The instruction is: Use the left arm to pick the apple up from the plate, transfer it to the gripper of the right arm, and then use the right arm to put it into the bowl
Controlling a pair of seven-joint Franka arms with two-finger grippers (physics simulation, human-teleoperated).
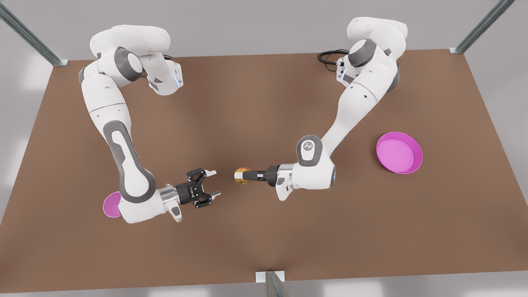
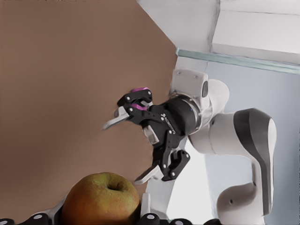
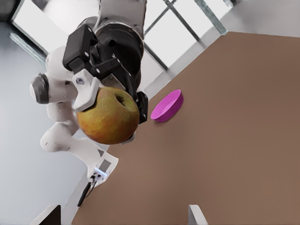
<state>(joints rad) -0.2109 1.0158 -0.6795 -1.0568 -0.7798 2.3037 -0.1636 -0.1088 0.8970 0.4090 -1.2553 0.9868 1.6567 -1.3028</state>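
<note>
mid-handover above the tabletop (image 1: 264, 247) — left tool (image 1: 242, 175) clamped on the apple (image 1: 242, 175), right tool (image 1: 213, 182) spread apart just beside, needing to surround the fruit and close.

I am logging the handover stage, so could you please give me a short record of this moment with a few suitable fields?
apple: held off the table in the left claw, stem dimple visible
left claw: shut on the apple, pointing at the right claw
right claw: open, facing the apple, a gap between them
plate: on the table at the front view's right, nothing on it
bowl: on the table, partly hidden behind the right arm
stage: apple lifted, handover not yet made
</note>
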